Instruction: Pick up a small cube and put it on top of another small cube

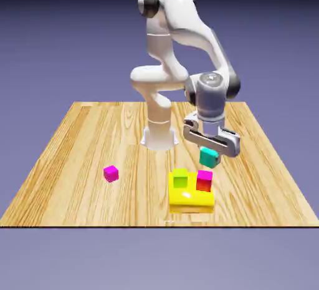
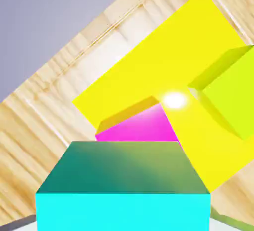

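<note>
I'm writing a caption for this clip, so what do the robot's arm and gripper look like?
The arm is glossy white with rounded, bulging segments and dark grey caps at some joints. No loose cables show. The gripper has a wide whitish body with dark edging; its fingertips are mostly hidden.

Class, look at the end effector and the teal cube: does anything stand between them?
Nothing visible does: the teal cube sits directly between the end effector's fingertips, held above the table.
</note>
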Robot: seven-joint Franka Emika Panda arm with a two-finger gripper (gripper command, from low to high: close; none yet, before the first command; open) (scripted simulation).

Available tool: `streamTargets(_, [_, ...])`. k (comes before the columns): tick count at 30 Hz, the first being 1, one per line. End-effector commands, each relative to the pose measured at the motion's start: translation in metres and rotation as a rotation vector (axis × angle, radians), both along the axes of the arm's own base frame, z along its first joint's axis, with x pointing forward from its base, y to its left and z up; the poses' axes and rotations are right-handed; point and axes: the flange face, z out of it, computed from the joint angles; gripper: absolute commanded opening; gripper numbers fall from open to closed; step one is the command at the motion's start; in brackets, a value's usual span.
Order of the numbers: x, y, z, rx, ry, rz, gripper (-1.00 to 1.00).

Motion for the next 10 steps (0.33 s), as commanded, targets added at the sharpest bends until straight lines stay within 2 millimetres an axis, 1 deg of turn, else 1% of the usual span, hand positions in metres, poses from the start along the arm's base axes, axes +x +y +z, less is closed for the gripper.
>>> streamTargets(1, [-0.001,0.000,0.001,0.001,0.002,-0.016,-1.00])
streamTargets(2, [-0.001,0.000,0.001,0.001,0.002,-0.016,-1.00])
streamTargets(6, [-0.004,0.005,-0.060,0.001,0.001,-0.016,-1.00])
streamTargets(7, [-0.005,0.006,-0.068,0.001,0.001,-0.016,-1.00])
streamTargets(8, [-0.005,0.006,-0.068,0.001,0.001,-0.016,1.00])
streamTargets(9, [-0.005,0.006,-0.068,0.001,0.001,-0.016,1.00])
streamTargets(10, [-0.003,0.005,-0.053,0.001,0.001,-0.016,1.00])
